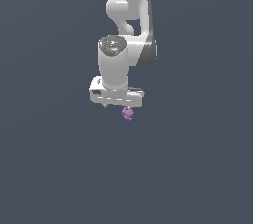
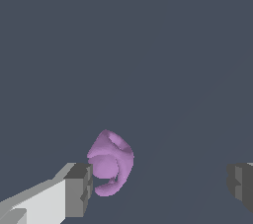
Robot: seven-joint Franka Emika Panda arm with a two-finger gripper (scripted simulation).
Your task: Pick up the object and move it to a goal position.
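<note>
The object (image 1: 128,114) is a tiny light-purple lumpy thing just under the white gripper in the exterior view. In the wrist view the object (image 2: 110,163) lies between the two grey pads, close against one pad (image 2: 79,190) and far from the other pad (image 2: 241,184). The gripper (image 2: 160,188) is open, with a wide gap between the pads. In the exterior view the gripper (image 1: 123,107) points straight down and its fingers are mostly hidden by the hand; I cannot tell whether the object touches the near pad.
The white arm (image 1: 129,25) rises above the gripper toward the top of the exterior view. All around is a plain dark blue-grey ground (image 1: 197,159) with no other objects in sight.
</note>
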